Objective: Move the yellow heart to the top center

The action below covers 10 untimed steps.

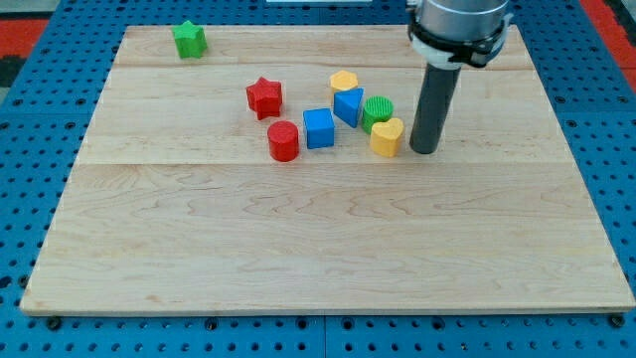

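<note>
The yellow heart (pixel 387 136) lies right of the board's middle, at the right end of a cluster of blocks. My tip (pixel 424 150) stands just to the heart's right, close beside it; I cannot tell whether they touch. A green cylinder (pixel 378 108) sits right above the heart. A blue block (pixel 348 105) and a yellow hexagon (pixel 344 82) lie up and to the left of it.
A blue cube (pixel 319 128), a red cylinder (pixel 283 141) and a red star (pixel 264 97) lie left of the heart. A green star (pixel 189 40) sits at the top left of the wooden board (pixel 318 239). Blue pegboard surrounds the board.
</note>
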Each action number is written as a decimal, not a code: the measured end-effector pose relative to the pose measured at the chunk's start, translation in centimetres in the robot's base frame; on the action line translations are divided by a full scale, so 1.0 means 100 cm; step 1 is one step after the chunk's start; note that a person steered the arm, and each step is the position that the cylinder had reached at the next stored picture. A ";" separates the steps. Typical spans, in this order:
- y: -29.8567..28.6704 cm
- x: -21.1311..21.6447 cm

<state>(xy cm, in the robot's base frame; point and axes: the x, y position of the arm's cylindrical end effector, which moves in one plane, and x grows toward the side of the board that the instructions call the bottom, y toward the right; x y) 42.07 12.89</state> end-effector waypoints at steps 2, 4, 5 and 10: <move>-0.073 0.012; -0.074 -0.021; -0.022 -0.025; -0.162 -0.156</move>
